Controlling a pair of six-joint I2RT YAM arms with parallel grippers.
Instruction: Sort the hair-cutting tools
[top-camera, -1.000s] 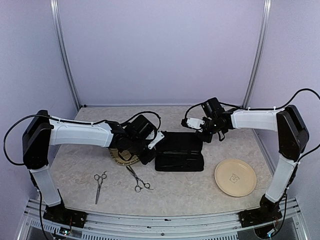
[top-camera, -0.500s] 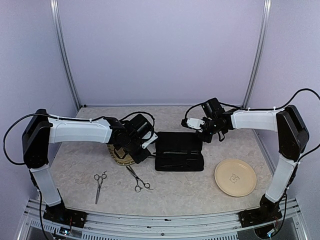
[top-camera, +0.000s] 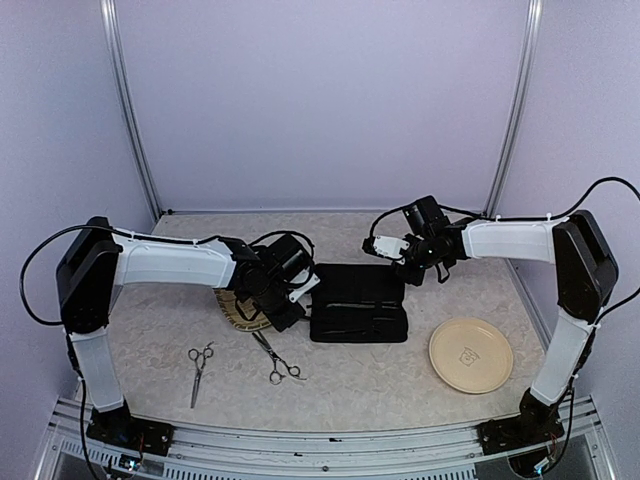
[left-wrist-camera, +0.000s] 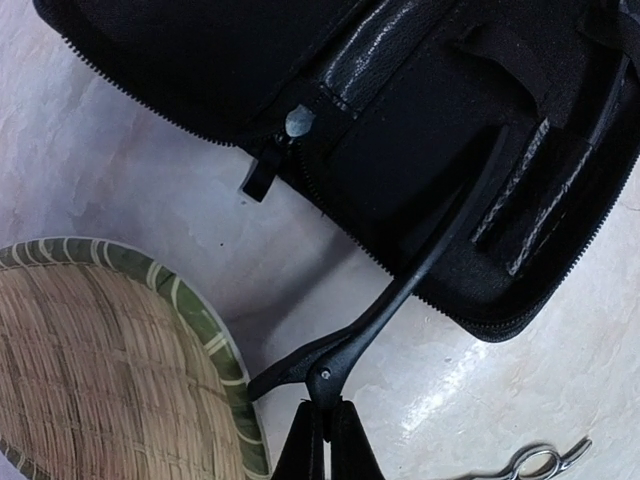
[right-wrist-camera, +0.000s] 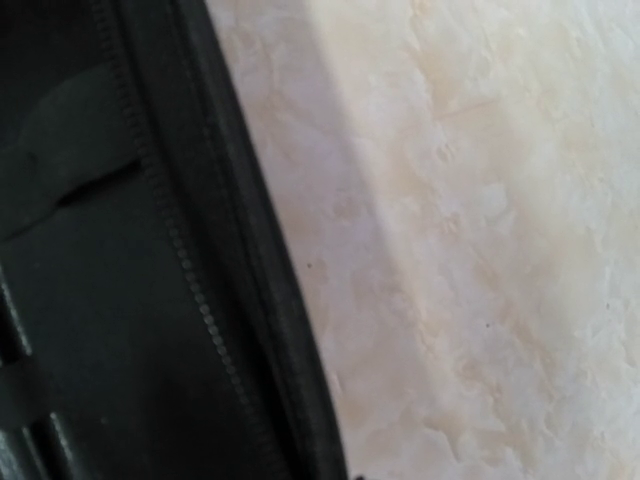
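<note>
My left gripper (left-wrist-camera: 328, 412) is shut on the pivot end of a thin black hair clip (left-wrist-camera: 420, 265). The clip hangs low over the table, its long end reaching over the open black zip case (left-wrist-camera: 400, 90). In the top view this gripper (top-camera: 291, 300) sits between the woven bamboo tray (top-camera: 238, 316) and the case (top-camera: 358, 318). Two silver scissors (top-camera: 199, 366) (top-camera: 277, 361) lie on the table nearer the front; a ring handle shows in the left wrist view (left-wrist-camera: 540, 462). My right gripper (top-camera: 398, 256) hovers at the case's far edge, its fingers hidden. I cannot make out a second clip.
A cream round plate (top-camera: 470, 355) lies at the front right. The bamboo tray's green rim (left-wrist-camera: 215, 350) is close to the left of the held clip. The right wrist view shows only the case's zip edge (right-wrist-camera: 230, 300) and bare marbled tabletop (right-wrist-camera: 480, 250).
My left gripper has drawn back leftward from over the case towards the bamboo tray, still holding the clip. The right arm has not moved.
</note>
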